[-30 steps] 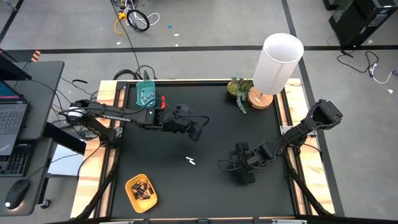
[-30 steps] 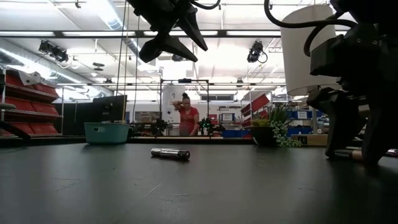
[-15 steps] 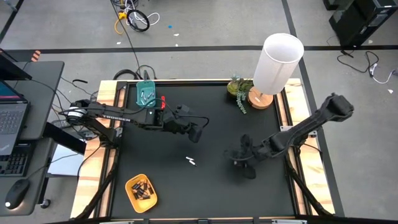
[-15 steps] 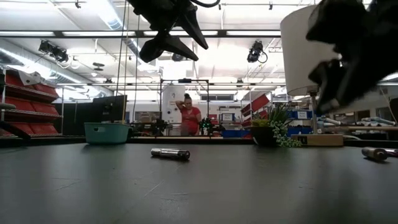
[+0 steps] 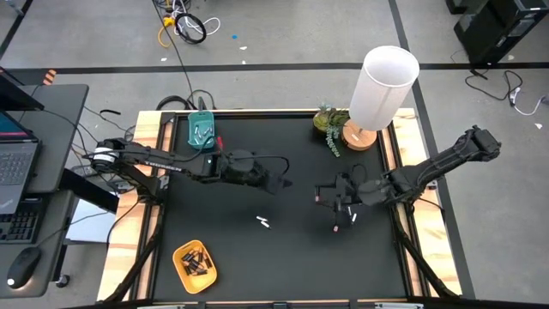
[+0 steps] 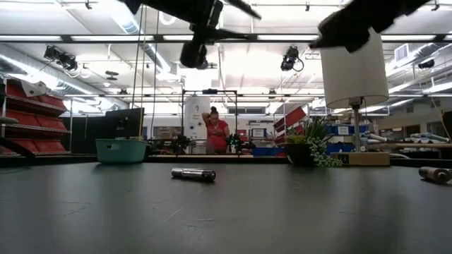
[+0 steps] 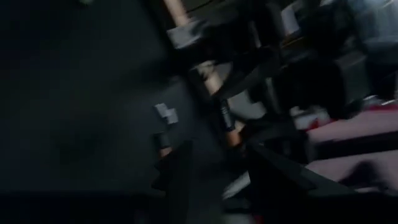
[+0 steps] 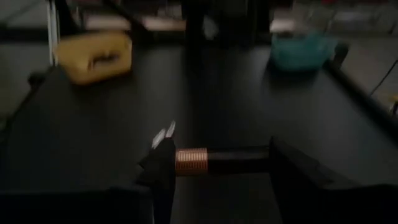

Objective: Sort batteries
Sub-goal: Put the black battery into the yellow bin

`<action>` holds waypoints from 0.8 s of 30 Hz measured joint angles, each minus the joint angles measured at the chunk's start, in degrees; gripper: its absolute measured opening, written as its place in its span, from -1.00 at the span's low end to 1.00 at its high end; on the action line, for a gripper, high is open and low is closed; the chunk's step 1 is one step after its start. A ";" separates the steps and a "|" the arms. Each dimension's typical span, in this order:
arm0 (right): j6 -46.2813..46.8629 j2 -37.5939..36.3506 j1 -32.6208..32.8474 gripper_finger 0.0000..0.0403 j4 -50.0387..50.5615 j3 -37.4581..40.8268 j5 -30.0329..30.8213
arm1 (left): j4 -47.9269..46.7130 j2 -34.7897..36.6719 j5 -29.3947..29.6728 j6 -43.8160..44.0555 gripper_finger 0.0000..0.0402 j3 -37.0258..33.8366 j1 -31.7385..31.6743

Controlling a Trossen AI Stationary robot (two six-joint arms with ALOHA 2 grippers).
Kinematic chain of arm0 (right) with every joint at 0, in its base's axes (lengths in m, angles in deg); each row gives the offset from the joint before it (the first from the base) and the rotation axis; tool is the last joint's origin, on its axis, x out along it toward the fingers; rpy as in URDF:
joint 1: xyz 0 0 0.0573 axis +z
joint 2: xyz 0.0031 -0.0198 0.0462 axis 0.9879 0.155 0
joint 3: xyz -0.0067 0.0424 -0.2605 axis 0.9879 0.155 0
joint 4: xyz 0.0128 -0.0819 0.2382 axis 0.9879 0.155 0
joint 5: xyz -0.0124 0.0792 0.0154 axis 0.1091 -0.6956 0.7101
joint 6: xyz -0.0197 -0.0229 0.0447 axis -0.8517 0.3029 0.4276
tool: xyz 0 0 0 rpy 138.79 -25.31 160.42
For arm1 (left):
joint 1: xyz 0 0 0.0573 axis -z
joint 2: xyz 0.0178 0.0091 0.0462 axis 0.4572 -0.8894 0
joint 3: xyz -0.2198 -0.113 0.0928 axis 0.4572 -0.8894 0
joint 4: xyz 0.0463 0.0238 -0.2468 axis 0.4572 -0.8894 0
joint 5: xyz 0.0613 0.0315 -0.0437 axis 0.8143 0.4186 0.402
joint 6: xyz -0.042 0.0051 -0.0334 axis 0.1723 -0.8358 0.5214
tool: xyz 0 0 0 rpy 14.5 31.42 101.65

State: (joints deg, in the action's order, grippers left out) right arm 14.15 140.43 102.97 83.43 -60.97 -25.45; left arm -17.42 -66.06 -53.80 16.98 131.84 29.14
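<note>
Noted the right gripper (image 5: 339, 199) risen off the mat at 3 o'clock within the last second, fingers clamped end to end on a dark battery (image 8: 214, 160) with a copper end. Found the left gripper (image 5: 279, 182) nudged toward centre, fingers apart and empty. Reckon the pick done and the carry next, likely to the yellow tray (image 5: 177, 256) at 7 o'clock; left loose at centre, pale batteries (image 5: 263, 223).

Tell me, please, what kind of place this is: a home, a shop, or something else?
Probably a robotics lab or workshop. The black table stands on a bare grey floor with loose cables and a desk with a laptop beside it. Beyond the table, shelving and ceiling strip lights fill a large hall.
</note>
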 joint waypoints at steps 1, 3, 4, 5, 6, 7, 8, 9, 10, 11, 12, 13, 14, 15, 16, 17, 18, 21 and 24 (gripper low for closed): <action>-1.12 -0.08 -0.27 -0.01 -1.92 0.00 0.27 | 3.42 0.00 -0.19 1.53 -0.19 -1.13 0.00; -3.53 -0.11 -0.86 -0.01 -5.29 0.00 0.44 | 9.24 0.00 -0.15 3.99 -0.19 -2.88 0.00; -4.44 -0.11 -1.22 -0.01 -6.95 0.00 0.46 | 11.40 0.00 -0.10 4.99 -0.19 -3.44 0.00; -5.13 0.00 -1.61 -0.01 -8.36 -0.03 0.46 | 12.74 0.00 0.14 5.42 -0.19 -3.73 -0.02; -5.52 0.09 -2.03 -0.01 -9.58 -0.04 0.46 | 13.27 0.00 0.30 5.95 -0.19 -3.83 -0.02; -5.73 0.11 -2.45 -0.01 -10.41 -0.04 0.46 | 13.26 0.00 0.31 6.30 -0.19 -3.86 -0.02; -5.98 0.11 -2.95 -0.01 -11.13 -0.04 0.46 | 13.14 0.00 0.31 6.49 -0.19 -3.91 0.00; -6.39 0.11 -3.45 -0.01 -11.95 -0.04 0.47 | 13.07 -0.03 0.32 6.64 -0.19 -3.91 -0.02; -6.82 0.11 -3.94 -0.01 -12.72 -0.04 0.48 | 13.20 -0.24 0.35 6.82 -0.19 -3.91 -0.01; -7.20 0.11 -4.44 -0.01 -13.31 -0.07 0.47 | 13.66 -0.55 0.40 7.31 -0.19 -3.91 0.00; -7.65 0.11 -4.95 -0.01 -13.78 -0.07 0.41 | 13.89 -0.81 0.43 7.91 -0.18 -3.91 0.00; -8.07 0.11 -5.44 -0.01 -14.20 -0.07 0.04 | 14.47 -1.41 0.50 8.23 -0.18 -3.91 -0.02; -8.29 0.13 -5.98 -0.01 -14.65 -0.07 -0.59 | 15.94 -2.14 0.53 8.65 -0.18 -3.91 -0.02; -8.36 0.24 -6.56 -0.01 -14.79 -0.13 -1.42 | 17.09 -2.86 0.53 9.32 -0.18 -3.91 -0.01; -8.37 0.46 -7.01 -0.01 -14.74 -0.13 -2.06 | 18.74 -3.73 0.53 9.69 -0.18 -3.91 -0.02; -8.39 0.73 -7.41 -0.01 -14.68 -0.13 -2.87 | 21.05 -4.55 0.47 9.96 -0.18 -3.91 -0.02; -8.39 1.06 -7.72 -0.01 -14.68 -0.13 -3.58 | 23.17 -5.51 0.44 10.48 -0.18 -3.91 0.00; -8.39 1.96 -8.16 -0.01 -14.87 -0.13 -4.55 | 27.14 -8.09 0.42 11.13 -0.18 -3.18 0.00; -8.39 2.10 -8.20 -0.01 -15.80 -0.11 -4.71 | 27.11 -10.25 0.05 11.16 -0.18 -1.37 0.01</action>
State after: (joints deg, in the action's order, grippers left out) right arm 5.76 142.53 94.78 67.63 -61.08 -30.16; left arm 9.69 -76.30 -53.76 28.14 130.47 29.15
